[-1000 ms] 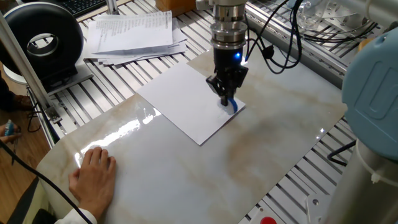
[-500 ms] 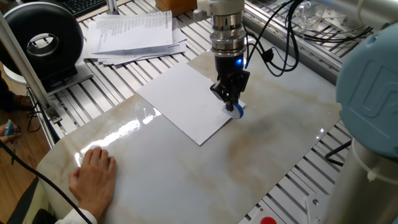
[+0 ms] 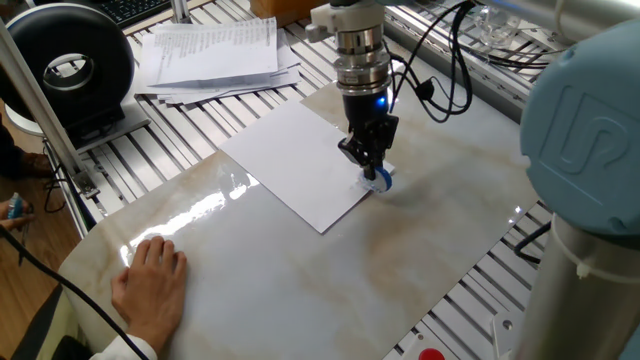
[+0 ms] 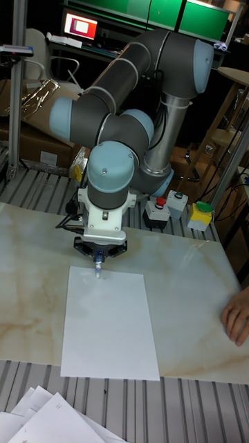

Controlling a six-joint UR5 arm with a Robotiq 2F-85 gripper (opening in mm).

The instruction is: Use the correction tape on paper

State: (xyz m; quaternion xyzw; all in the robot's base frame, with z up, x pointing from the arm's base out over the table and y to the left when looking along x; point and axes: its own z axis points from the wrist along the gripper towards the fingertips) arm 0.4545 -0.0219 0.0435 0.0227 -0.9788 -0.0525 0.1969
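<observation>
A blank white sheet of paper (image 3: 298, 160) (image 4: 109, 325) lies flat on the marble tabletop. My gripper (image 3: 367, 162) (image 4: 99, 257) points down at a slant over the sheet's right corner and is shut on the correction tape (image 3: 378, 180) (image 4: 98, 268). This is a small blue and clear dispenser. Its tip touches the sheet right at that corner edge. In the tall fixed view the same spot is on the paper's far edge, left of its middle, and the gripper's body hides most of the dispenser.
A stack of printed papers (image 3: 212, 52) lies at the back left beside a black round device (image 3: 70, 62). A person's hand (image 3: 152, 290) (image 4: 236, 318) rests on the marble. Button boxes (image 4: 176, 210) and the arm's base stand behind the table. Cables (image 3: 440, 70) hang by the wrist.
The gripper with the correction tape has barely moved and is still at the sheet's right corner. The hand has stayed still.
</observation>
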